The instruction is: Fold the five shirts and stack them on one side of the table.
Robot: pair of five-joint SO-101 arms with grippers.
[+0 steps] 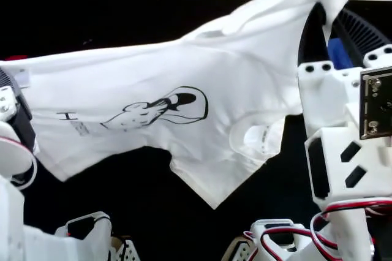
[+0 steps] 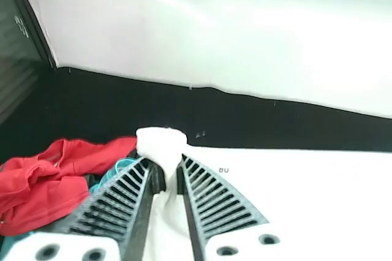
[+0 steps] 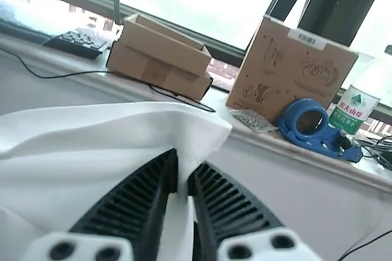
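We hold the white shirt (image 1: 184, 108) above the black table (image 1: 147, 206), its long axis running left to right between our arms. The left gripper (image 2: 164, 178) is clamped on its left edge, and the right gripper (image 3: 182, 181) is clamped on its far right corner.

White shirt (image 1: 184, 71) chest print, bottle (image 3: 361, 111) label, box (image 3: 294, 68) markings: none legible.
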